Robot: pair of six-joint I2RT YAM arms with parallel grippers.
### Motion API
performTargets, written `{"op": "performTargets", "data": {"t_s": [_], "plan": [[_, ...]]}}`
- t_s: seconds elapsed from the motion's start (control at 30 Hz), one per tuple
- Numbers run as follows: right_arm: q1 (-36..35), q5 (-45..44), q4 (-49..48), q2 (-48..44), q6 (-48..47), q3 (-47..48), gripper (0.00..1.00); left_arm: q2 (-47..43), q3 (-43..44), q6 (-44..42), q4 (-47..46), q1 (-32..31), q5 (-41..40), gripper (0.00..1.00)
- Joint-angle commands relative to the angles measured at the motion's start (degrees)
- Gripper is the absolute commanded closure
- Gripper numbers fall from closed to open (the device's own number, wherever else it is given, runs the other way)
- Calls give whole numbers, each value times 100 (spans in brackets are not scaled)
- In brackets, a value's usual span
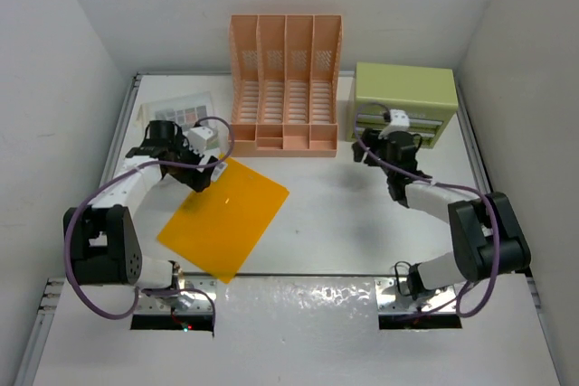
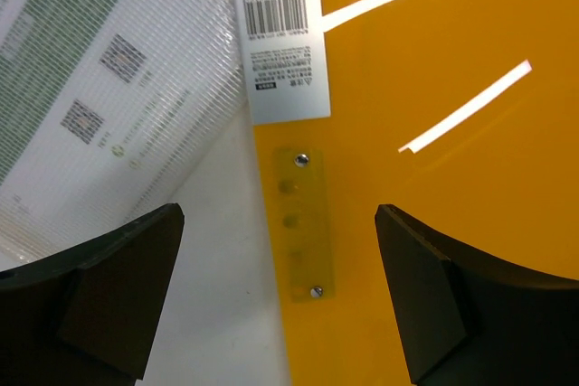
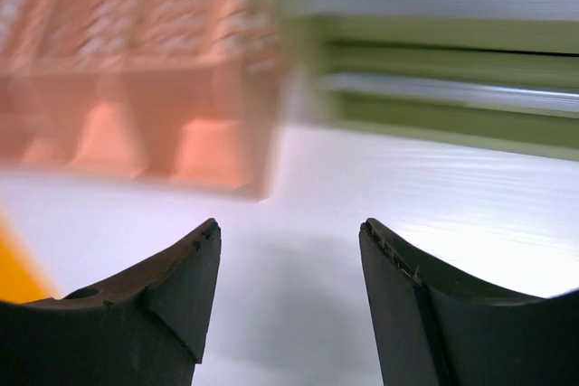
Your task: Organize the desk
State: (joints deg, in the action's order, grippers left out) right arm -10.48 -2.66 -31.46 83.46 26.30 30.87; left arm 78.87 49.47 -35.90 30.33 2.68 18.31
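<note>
The desk (image 1: pixel 362 223) is the white tabletop that fills the enclosure, with rails along its edges and walls close on three sides. The left gripper (image 2: pixel 276 223) hangs over the long edge of the orange folder (image 1: pixel 224 216). Its jaws are apart and hold nothing, with one finger above bare desk and the other above the folder. The folder lies flat and looks thin and glossy, so a pinch from above is likely to slide off or push it sideways rather than lift it. The printed sheet (image 2: pixel 109 88) meets the folder's corner beside the white label (image 2: pixel 282 47). Whether the two overlap cannot be told, and a closing finger could drag the sheet along. The right gripper (image 3: pixel 289 232) is also parted and empty, low over the desk, facing the gap between the file rack (image 1: pixel 285 88) and the drawer box (image 1: pixel 403 101). A forward move off line risks striking the corner of either. Open room lies in the centre and right front of the desk. The back row is occupied, and the left arm works near the left wall and rail.
</note>
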Motion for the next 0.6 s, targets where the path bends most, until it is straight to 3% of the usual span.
{"op": "performTargets", "data": {"t_s": [0.0,0.1,0.33,0.57], "plan": [[-655,728,70,-103,-758,138,39,-47,-34,-356,297,66,226,14],[-1113,1494,227,248,-802,611,38,110,-8,-400,465,58,446,14],[-2370,3075,1256,2074,-1400,2466,30,6,-324,-251,115,75,183,15],[-3029,2894,1793,3139,-1383,3583,30,-74,-605,-207,79,408,-142,13]]}}
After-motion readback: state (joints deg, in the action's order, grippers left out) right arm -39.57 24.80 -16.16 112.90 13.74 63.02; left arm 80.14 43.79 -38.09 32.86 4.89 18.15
